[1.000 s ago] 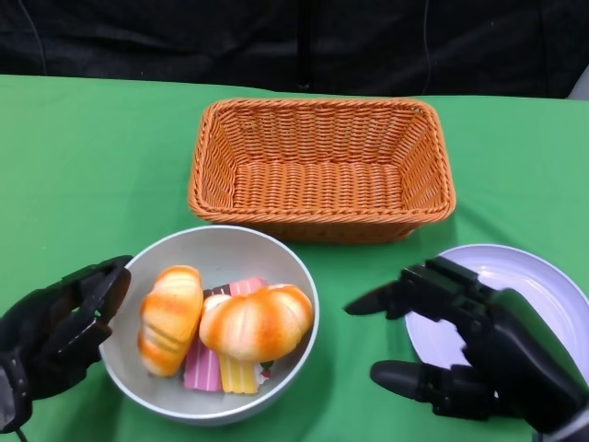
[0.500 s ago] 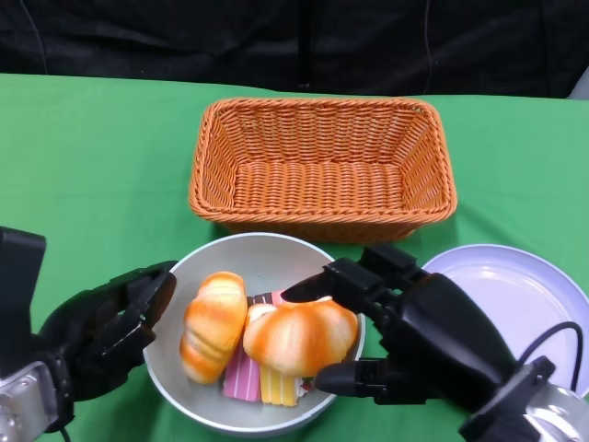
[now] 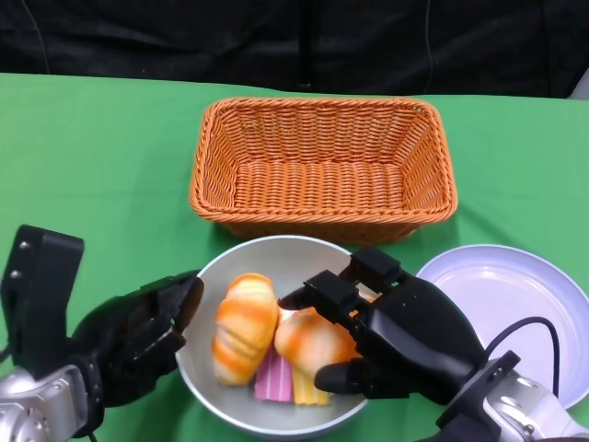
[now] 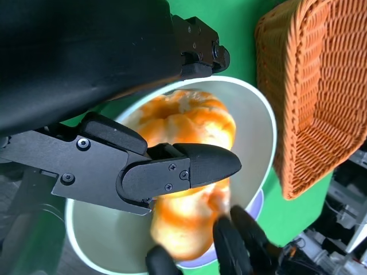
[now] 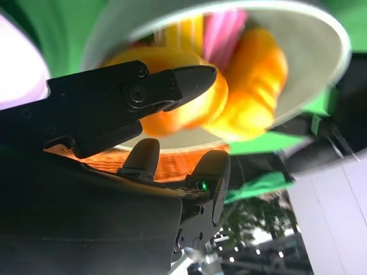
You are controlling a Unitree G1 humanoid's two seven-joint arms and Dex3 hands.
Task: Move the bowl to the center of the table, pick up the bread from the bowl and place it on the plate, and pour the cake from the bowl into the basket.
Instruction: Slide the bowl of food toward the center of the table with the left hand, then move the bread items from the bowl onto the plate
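My head view is evenly lit and fairly sharp, with soft shadows under the basket point(image 3: 322, 166). The right wrist view is blurred: bowl point(image 5: 321, 34) rim smeared, bread point(image 5: 252, 86) soft and oversaturated. My left wrist view is sharper, its foreground black shell dark.

Green tabletop point(image 3: 101, 157) carried orange basket point(image 3: 322, 170) at back, grey bowl point(image 3: 276, 267) up front, white plate point(image 3: 515, 295) beside it.

Head view high and near, looking down across the table toward the far basket point(image 3: 322, 166), both wrist views close, all three sharing the bowl point(image 3: 221, 276) point(image 5: 330, 40) point(image 4: 261, 123).
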